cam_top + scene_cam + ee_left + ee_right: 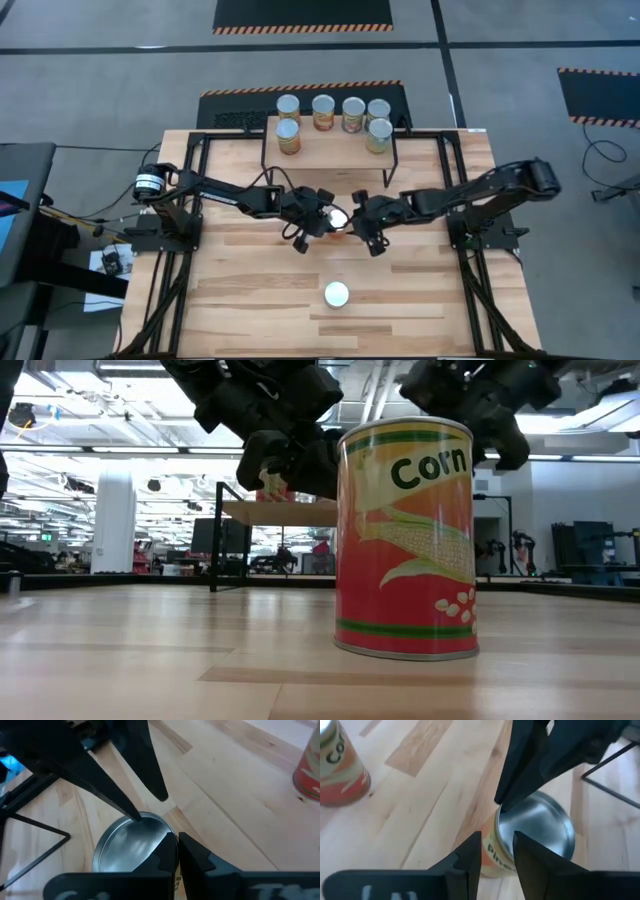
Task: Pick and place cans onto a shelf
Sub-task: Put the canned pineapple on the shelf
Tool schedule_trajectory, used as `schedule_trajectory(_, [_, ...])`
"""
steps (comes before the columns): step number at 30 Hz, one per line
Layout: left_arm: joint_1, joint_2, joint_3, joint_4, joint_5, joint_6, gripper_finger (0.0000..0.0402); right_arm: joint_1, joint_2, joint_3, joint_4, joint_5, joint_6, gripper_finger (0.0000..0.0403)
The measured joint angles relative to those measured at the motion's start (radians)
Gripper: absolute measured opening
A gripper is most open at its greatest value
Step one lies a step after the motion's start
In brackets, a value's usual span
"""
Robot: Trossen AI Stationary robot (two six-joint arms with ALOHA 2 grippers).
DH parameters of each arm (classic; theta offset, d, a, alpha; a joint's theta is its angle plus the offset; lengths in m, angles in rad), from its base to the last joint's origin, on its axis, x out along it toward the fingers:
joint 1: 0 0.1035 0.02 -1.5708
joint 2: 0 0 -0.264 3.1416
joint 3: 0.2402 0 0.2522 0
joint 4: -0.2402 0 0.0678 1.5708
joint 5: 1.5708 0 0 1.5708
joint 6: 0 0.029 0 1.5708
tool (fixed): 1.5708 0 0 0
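Note:
A can with a silver top and a yellow-orange label point(338, 217) stands upright on the slatted table's middle, just near of the shelf point(330, 149). It also shows in the left wrist view point(127, 847) and the right wrist view point(540, 825). My left gripper point(327, 214) comes at it from the table's left and my right gripper point(351, 215) from the right. My left gripper point(179, 847) is shut, its tips at the can's rim. My right gripper point(497, 847) is open by a narrow gap over the same side of the rim. Several cans point(322, 112) stand on the shelf. A red and orange "Corn" can point(336, 294) stands near the table's near edge. My left gripper's shut fingertips point(501, 807) stand right at the top rim of the middle can point(506, 816), slanting down from the table's left; I cannot tell whether they touch it. My right gripper's fingertip point(137, 817) stands at the same side of the rim; I cannot tell whether it touches.
The shelf's thin black legs point(610, 785) stand close behind both grippers. The "Corn" can fills the low view's middle point(405, 540) and hides the middle can there. Bare table lies to the left and right of the "Corn" can.

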Motion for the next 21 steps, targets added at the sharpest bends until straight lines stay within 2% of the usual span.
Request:
schedule_trajectory(11, [0.0, 0.0, 0.0, 0.001, 0.0, -0.003, 0.0, -0.012, 0.075, 0.052, -0.039, 0.003, -0.035, 0.0088])
schedule_trajectory(19, [0.001, 0.0, 0.0, 0.017, 0.002, -0.007, 0.0, -0.018, 0.072, 0.052, -0.055, -0.005, -0.061, 0.0014])
schedule_trajectory(21, [0.001, 0.0, 0.0, 0.023, 0.002, -0.021, 0.0001, -0.017, 0.074, 0.052, -0.055, -0.006, -0.068, 0.0008])
